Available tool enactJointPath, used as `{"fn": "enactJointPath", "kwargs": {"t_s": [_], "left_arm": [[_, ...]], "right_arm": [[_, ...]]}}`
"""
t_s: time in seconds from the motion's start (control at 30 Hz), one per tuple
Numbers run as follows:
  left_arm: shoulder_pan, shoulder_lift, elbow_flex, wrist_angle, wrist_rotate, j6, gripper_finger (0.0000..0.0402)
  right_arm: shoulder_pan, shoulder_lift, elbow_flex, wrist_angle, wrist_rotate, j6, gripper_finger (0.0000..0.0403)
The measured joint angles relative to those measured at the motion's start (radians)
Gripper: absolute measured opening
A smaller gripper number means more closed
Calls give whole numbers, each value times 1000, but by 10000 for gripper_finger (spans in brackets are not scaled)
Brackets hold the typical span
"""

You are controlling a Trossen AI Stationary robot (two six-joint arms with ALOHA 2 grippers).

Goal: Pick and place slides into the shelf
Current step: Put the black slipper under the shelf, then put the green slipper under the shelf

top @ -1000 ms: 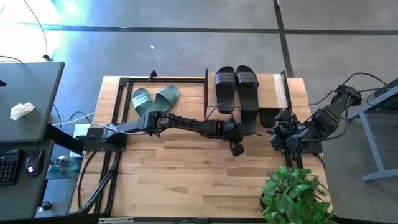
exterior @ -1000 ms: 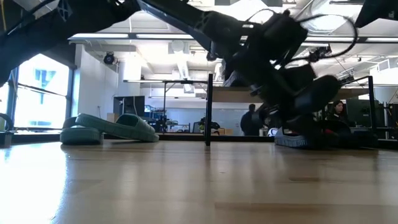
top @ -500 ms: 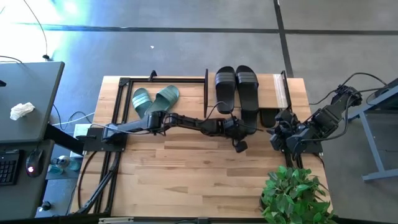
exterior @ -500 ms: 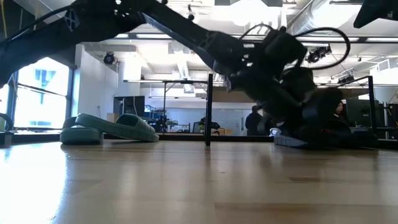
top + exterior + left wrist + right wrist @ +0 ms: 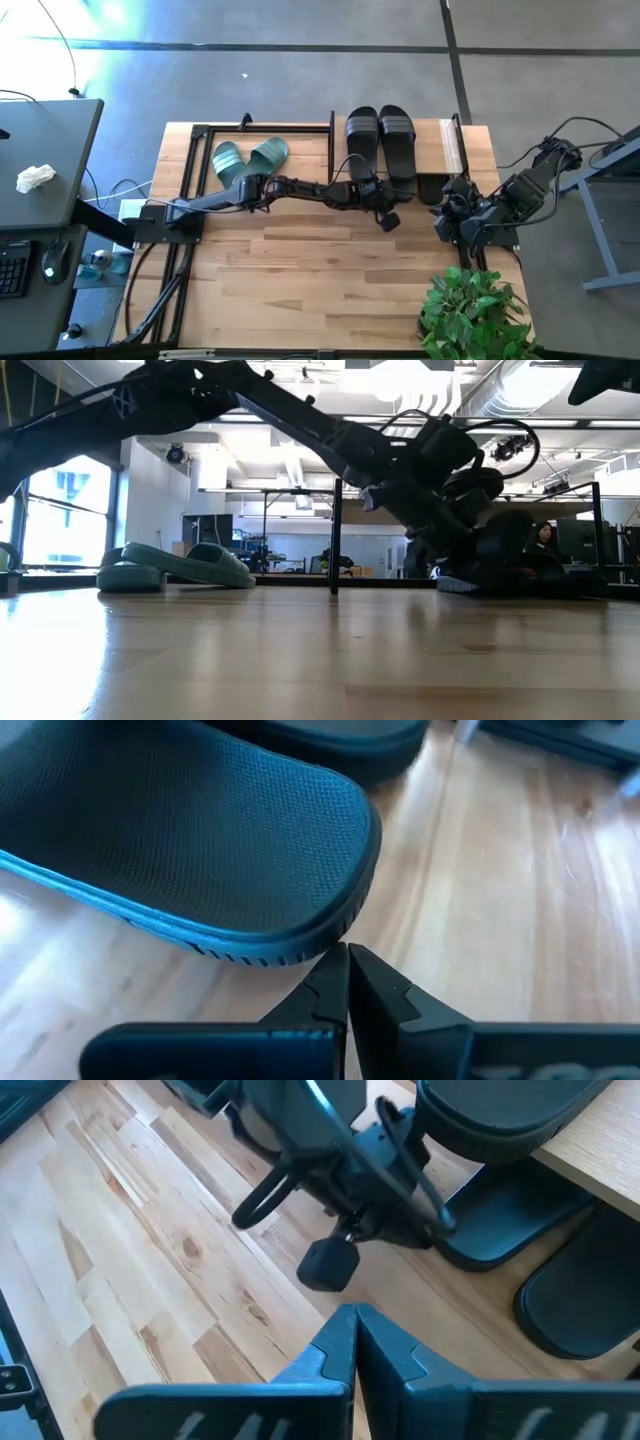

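Two black slides (image 5: 362, 140) (image 5: 398, 140) lie side by side at the shelf, whose light board (image 5: 435, 145) shows to their right. In the right wrist view, more black slides (image 5: 500, 1230) (image 5: 575, 1310) lie on the table with their far parts under the board (image 5: 600, 1150). The sage-green pair (image 5: 250, 160) rests on the table inside an open black frame. My left gripper (image 5: 347, 958) is shut, low over the table at a black slide's rounded end. My right gripper (image 5: 352, 1318) is shut and hangs over the table's right side (image 5: 447, 218). My left gripper has its shut fingertips at the sole rim (image 5: 300, 948) of a black slide's rounded end, coming level from the table's near side. The slide lies flat on the table. Whether the tips touch the rim or stand a hair off, I cannot tell.
A potted plant (image 5: 475, 310) stands at the near right corner. The open black frame (image 5: 200, 135) rings the green pair on the left. A thin black post (image 5: 337, 535) rises mid-table. Bare wood lies across the near half of the table (image 5: 300, 270).
My left gripper has moved toward the table's far edge, closer to the shelf and the black slides, and its wrist has drawn in along with it. The right arm has kept still.
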Motion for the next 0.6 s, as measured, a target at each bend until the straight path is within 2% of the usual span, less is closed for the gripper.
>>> {"fn": "enactJointPath", "kwargs": {"t_s": [0.13,0.27,0.43,0.6], "left_arm": [[4,0,0,23,27,0,0],[-4,12,3,125,81,0,0],[-6,21,0,71,96,-22,0],[-15,20,0,56,108,25,0]], "right_arm": [[0,0,0,0,0,1,0],[0,0,0,0,0,1,0],[0,0,0,0,-1,19,0],[0,0,0,0,-24,21,0]]}}
